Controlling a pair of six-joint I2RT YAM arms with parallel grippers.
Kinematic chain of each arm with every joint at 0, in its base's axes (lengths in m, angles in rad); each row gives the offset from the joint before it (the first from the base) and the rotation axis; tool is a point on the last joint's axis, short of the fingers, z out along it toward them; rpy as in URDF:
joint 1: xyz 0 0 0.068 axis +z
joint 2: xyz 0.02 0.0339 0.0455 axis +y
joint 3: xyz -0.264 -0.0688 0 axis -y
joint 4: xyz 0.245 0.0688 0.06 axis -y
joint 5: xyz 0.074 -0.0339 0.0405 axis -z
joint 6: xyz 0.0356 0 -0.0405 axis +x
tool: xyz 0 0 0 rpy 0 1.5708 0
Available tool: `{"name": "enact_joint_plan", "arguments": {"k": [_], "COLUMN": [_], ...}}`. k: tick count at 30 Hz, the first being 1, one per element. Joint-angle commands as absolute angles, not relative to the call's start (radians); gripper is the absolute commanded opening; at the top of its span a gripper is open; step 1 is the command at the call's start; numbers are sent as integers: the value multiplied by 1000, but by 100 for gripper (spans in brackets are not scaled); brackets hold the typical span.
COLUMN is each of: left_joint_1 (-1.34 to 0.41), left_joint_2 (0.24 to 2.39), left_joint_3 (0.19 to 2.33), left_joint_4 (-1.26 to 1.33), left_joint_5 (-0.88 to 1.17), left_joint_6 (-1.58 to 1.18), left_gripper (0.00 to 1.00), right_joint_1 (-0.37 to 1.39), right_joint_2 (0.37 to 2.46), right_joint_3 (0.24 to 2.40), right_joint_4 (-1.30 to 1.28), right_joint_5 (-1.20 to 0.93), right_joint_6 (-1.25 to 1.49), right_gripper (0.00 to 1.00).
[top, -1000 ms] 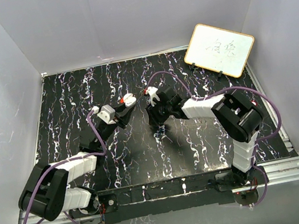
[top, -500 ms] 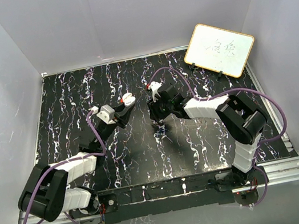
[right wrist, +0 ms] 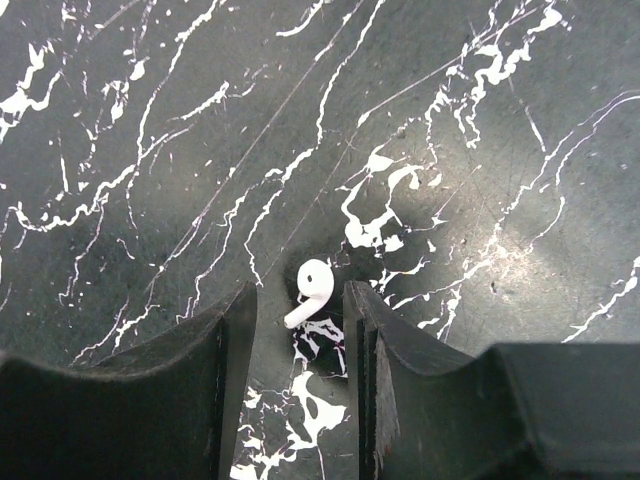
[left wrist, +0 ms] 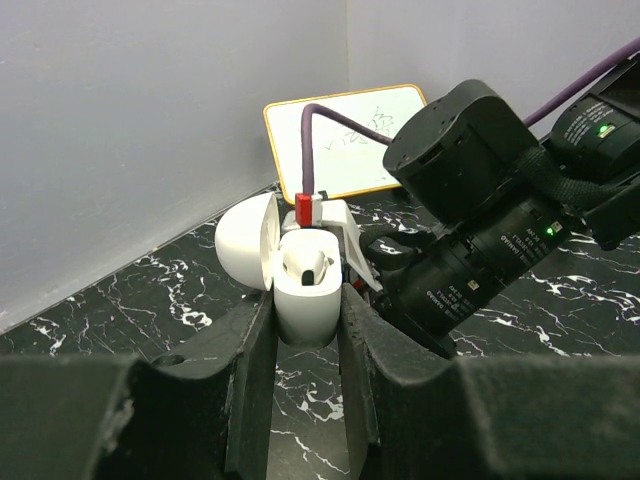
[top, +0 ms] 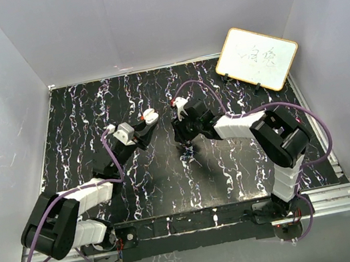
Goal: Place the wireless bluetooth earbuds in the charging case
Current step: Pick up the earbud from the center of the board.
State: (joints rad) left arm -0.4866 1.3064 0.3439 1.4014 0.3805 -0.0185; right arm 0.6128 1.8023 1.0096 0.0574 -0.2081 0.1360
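Note:
A small white earbud (right wrist: 313, 285) lies on the black marbled table, stem pointing down-left. My right gripper (right wrist: 300, 308) stands open over it, one finger on each side, neither touching it. In the top view that gripper (top: 187, 141) points down at the table's middle. My left gripper (left wrist: 305, 305) is shut on the white charging case (left wrist: 303, 292), held upright with its lid (left wrist: 243, 245) swung open to the left. The case (top: 150, 116) hangs above the table, just left of the right wrist. Whether an earbud sits in the case I cannot tell.
A framed whiteboard (top: 256, 57) leans at the back right corner. The right arm's dark wrist (left wrist: 480, 230) is close beside the held case. Grey walls enclose the table on three sides. A purple cable (top: 198, 89) loops over the right arm.
The right arm has shifted slightly, its wrist rising a little over the earbud with its jaws a touch wider. The left gripper has stayed in place with the case.

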Motion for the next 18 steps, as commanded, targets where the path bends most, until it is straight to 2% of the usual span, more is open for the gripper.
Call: {"name": "enact_joint_plan", "arguments": {"k": [1,18], "left_joint_1": [-481,-481], "left_joint_2": [1273,1274], "left_joint_3": [344,344], "left_joint_4": [1427,1422], "left_joint_5": [380,380], "left_joint_6": [-8,-6], "left_gripper": [0,0], "right_joint_1": [603,587], "right_joint_2": [1828,1856], "right_joint_3": [1022,1020], "right_joint_4": [112,138], "right_joint_5": [-227,-271], "right_joint_6": [132,129], "right_gripper": [39,38]}}
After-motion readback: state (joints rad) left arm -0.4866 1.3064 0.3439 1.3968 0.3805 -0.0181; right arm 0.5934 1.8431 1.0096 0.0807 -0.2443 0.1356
